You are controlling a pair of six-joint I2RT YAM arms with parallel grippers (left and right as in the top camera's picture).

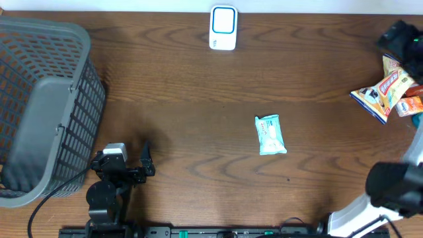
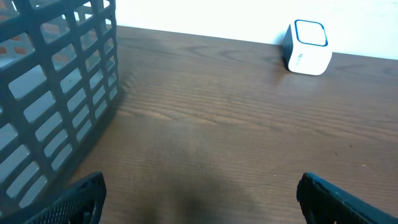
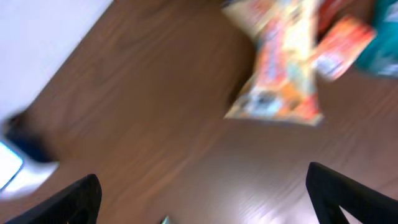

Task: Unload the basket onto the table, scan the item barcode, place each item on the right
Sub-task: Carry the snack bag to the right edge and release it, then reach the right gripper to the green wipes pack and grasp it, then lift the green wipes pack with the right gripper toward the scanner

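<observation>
The item, a light blue packet [image 1: 271, 135], lies flat on the wooden table right of the middle, and no gripper touches it. The white barcode scanner with a blue face [image 1: 223, 28] stands at the far edge and also shows in the left wrist view [image 2: 308, 47]. My left gripper [image 2: 202, 202] is open and empty, low over bare wood at the front left beside the basket. My right gripper [image 3: 205, 202] is open and empty in a blurred view above the table at the right. A teal corner of the packet [image 3: 165, 219] peeks in at that view's bottom edge.
A grey mesh basket [image 1: 63, 99] fills the left side, close to the left arm [image 1: 109, 188]. A pile of colourful snack packets [image 1: 386, 92] lies at the right edge and appears blurred in the right wrist view [image 3: 280, 68]. The right arm [image 1: 393, 192] sits at the front right corner.
</observation>
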